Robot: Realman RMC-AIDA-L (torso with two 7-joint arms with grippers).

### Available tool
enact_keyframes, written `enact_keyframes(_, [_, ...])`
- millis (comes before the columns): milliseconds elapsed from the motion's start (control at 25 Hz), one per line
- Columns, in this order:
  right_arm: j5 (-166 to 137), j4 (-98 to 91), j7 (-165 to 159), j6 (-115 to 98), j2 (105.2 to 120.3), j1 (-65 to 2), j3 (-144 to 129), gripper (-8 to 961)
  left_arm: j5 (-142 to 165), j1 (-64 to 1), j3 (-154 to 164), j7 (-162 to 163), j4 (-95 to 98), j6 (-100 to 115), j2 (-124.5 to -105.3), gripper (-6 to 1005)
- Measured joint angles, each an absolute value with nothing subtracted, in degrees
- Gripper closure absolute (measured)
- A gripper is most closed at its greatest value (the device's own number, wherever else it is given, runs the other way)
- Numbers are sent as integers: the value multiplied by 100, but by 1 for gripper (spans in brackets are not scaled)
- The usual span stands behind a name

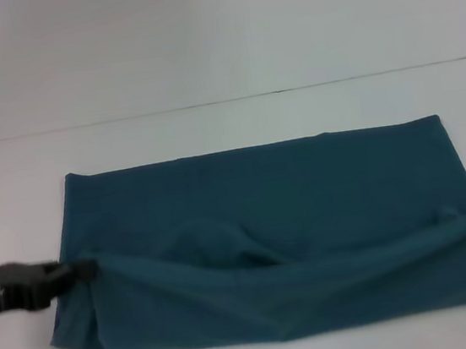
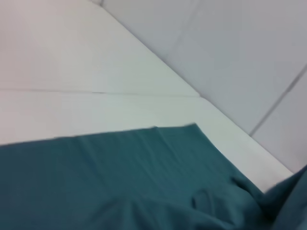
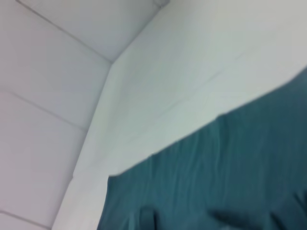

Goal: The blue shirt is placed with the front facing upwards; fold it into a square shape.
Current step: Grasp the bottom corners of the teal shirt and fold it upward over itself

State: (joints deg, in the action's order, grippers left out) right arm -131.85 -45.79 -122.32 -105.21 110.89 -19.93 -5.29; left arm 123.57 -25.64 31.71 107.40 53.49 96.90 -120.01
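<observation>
The blue shirt point(image 1: 303, 191) lies spread wide on the white table, with no lettering showing. Its near edge is raised and pulled taut into a long fold point(image 1: 296, 273) running from left to right. My left gripper point(image 1: 85, 267), black, reaches in from the left and is shut on the left end of that fold. The fold's right end rises toward the right border of the head view, where my right gripper is out of sight. Teal cloth shows in the left wrist view point(image 2: 120, 177) and the right wrist view point(image 3: 230, 177), without fingers.
The white table point(image 1: 210, 122) extends behind the shirt to a seam line point(image 1: 291, 90) and beyond it. A narrow strip of table shows in front of the shirt and to its left.
</observation>
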Motion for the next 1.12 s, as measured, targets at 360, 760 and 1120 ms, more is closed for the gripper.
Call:
enact_keyframes(360, [-13126, -4536, -12716, -9772, 11071, -2646, -621, 894, 12401, -3102, 3206, 10940, 4886, 8634, -11806, 980])
enact_keyframes(760, [-13114, -4101, -12835, -8865, 10972, -3013, -675, 894, 12402, -3561, 3338, 10925, 4498, 7544, -11775, 980])
enact_keyframes(1120, [-13070, -3785, -12800, -8109, 10969, -3221, -678, 893, 12402, -3894, 3766, 10902, 4284, 6503, -11832, 979])
